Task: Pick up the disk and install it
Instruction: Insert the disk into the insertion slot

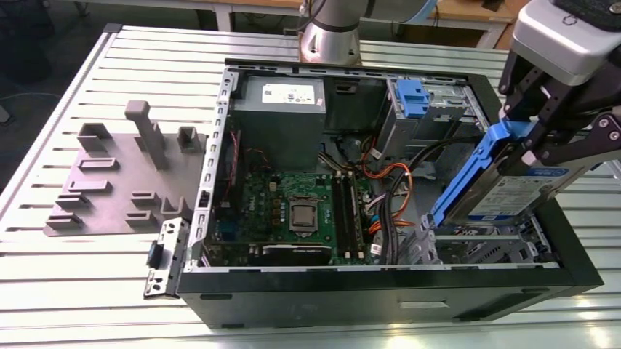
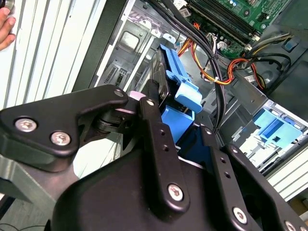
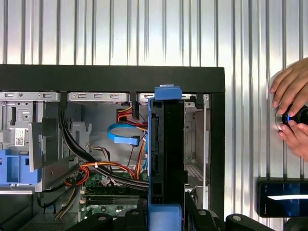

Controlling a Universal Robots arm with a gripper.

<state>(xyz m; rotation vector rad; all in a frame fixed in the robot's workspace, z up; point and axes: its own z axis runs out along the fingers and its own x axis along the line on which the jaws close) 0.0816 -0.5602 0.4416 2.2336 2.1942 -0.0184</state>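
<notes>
the end effector (image 1: 558, 145) is closed on the disk (image 1: 519, 193). its black fingers press on the two flat faces of the disk, and the top of the end effector is cut off by the picture's edge in the exterior view. the disk is held in the air, tilted, with its label to the camera. it hangs over the corner of the open computer case (image 1: 388, 280) at the exterior view's right, just above the metal cage (image 1: 485, 247) there. its lower end is down near the cage, but i cannot tell if it touches the cage or not.

in the first wrist view the disk (image 3: 166, 144) is seen on its thin edge. it covers the part of the case behind it, and its near end is hidden between the dark fingers. in the second wrist view the black links of the end effector cover most of the disk, so that little more than some blue frame (image 2: 180, 91) is visible.

inside the case, orange and black cables (image 1: 383, 182) lie beside the green motherboard (image 1: 291, 211). the case stands on the ribbed counter (image 1: 97, 291), and a grey plate (image 1: 116, 196) with raised blocks lies beside it.

a person's hand (image 3: 293, 106) rests on the counter over a small round object that is hard to make out. a dark flat device (image 3: 281, 197) lies near it, partly cut off.
</notes>
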